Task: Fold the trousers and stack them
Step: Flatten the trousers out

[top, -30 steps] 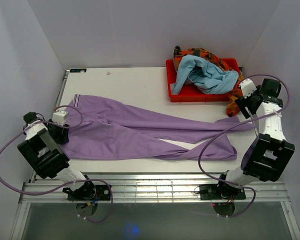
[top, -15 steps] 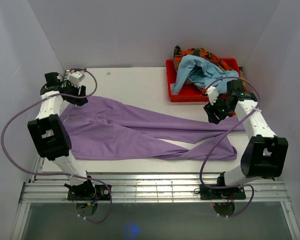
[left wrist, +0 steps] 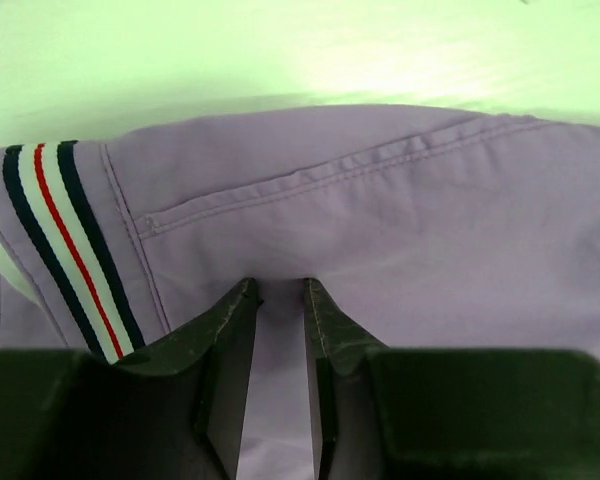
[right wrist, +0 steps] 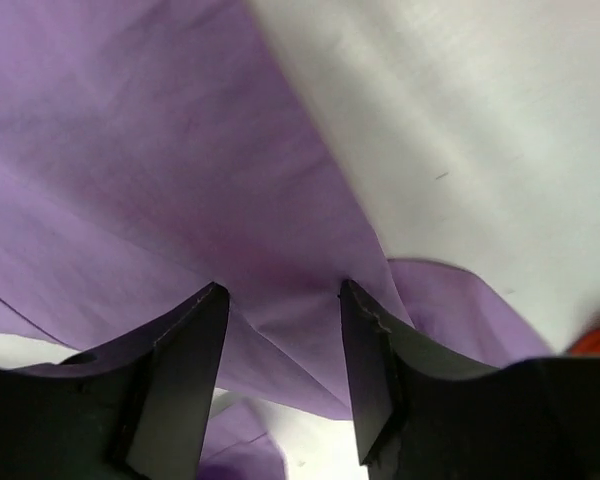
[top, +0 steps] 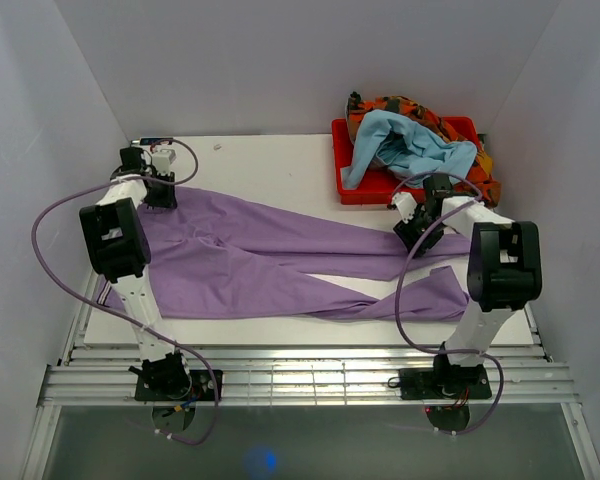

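left gripper [left wrist: 278,287]: jaws are sitting nearly together with a narrow slot between them. the tips are pressing into the lilac cloth just below the pocket seam, beside the striped waistband [left wrist: 65,230]. cloth is showing through the slot, but i cannot tell if a fold is actually being pinched or the tips are only resting on it.

right gripper [right wrist: 280,292]: jaws are standing clearly apart and gripping nothing. the tips are over the far leg, just inside its edge, where the cloth is meeting the bare table [top: 270,160].

the trousers [top: 260,260] are lying spread out along most of the table. the waist is sitting at the far left and the legs are running right and splaying apart. the near leg's end is twisting over on itself by the right arm.

the red bin [top: 342,160] at far right is holding a loose heap of blue [top: 410,150] and orange-patterned cloth, nothing folded.

progress, as i'm reading it: barely starting. no fold is showing yet and no stack is existing. both arms are just getting into grasp position at waist and leg. still pending: securing both grips, bringing leg onto leg, folding down to a small rectangle, stacking.
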Robot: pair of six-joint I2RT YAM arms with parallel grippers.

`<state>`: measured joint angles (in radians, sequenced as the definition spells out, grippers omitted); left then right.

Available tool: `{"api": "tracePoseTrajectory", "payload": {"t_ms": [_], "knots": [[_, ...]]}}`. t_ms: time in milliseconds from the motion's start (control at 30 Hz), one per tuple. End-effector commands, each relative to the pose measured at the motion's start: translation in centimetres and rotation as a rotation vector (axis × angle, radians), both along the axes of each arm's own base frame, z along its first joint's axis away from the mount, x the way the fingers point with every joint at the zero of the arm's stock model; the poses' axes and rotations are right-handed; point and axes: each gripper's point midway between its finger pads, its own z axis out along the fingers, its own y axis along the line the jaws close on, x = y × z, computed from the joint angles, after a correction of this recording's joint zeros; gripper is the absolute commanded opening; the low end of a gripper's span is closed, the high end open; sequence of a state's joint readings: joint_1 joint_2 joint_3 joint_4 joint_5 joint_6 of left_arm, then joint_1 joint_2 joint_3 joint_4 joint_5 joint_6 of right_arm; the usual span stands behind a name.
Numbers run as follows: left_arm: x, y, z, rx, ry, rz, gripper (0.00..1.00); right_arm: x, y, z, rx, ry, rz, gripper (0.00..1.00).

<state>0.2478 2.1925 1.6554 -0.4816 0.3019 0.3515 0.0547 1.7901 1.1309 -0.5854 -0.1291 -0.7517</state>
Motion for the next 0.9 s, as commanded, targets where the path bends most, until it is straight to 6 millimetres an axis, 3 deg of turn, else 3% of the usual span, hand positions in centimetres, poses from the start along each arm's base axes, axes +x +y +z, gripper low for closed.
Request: {"api": "tracePoseTrajectory", "payload": {"t_ms": [0,33,100,133,233,267,300,433,467,567,667,800,867], "knots": [[0.1,4.0,-2.7,0.100,0.062,0.174,0.35,5.0,-1.2,-0.8,-0.060,-0.116,-0.065,0.55],[0.2,4.5,-2.6,0.107,0.059,0.194,0.33,6.4,-1.0,-0.1,-0.055,-0.145,-0.072,0.61],[0.4,6.1,-2.2,0.135,0.050,0.245,0.31,7.1,-0.9,0.3,-0.051,-0.148,-0.079,0.70],[0.6,6.6,-1.9,0.144,0.041,0.258,0.31,7.6,-0.7,1.0,-0.043,-0.165,-0.082,0.80],[0.7,7.8,-1.2,0.173,0.029,0.283,0.30,7.1,-0.3,3.3,-0.020,-0.202,-0.066,0.85],[0.7,8.0,-1.1,0.177,0.028,0.287,0.30,6.3,-0.4,3.3,-0.021,-0.193,-0.062,0.84],[0.6,8.4,-1.0,0.180,0.027,0.298,0.31,5.9,-0.4,4.6,-0.015,-0.217,-0.054,0.82],[0.4,8.4,-0.8,0.167,0.032,0.306,0.31,3.5,-1.8,4.2,-0.075,-0.203,-0.030,0.55],[0.4,8.3,-0.7,0.166,0.031,0.306,0.31,3.1,-2.4,3.9,-0.097,-0.194,-0.024,0.53],[0.2,8.0,-1.0,0.151,0.043,0.303,0.32,2.6,-4.8,2.9,-0.115,-0.166,-0.068,0.55],[-0.1,7.6,-1.1,0.135,0.052,0.291,0.32,2.7,-6.8,4.3,-0.074,-0.172,-0.126,0.61],[-0.8,6.8,-0.9,0.112,0.057,0.265,0.36,2.4,-8.8,7.7,-0.007,-0.243,-0.143,0.65],[-0.7,5.9,0.0,0.079,0.030,0.227,0.44,1.4,-9.9,7.4,-0.005,-0.244,-0.152,0.65]]}}
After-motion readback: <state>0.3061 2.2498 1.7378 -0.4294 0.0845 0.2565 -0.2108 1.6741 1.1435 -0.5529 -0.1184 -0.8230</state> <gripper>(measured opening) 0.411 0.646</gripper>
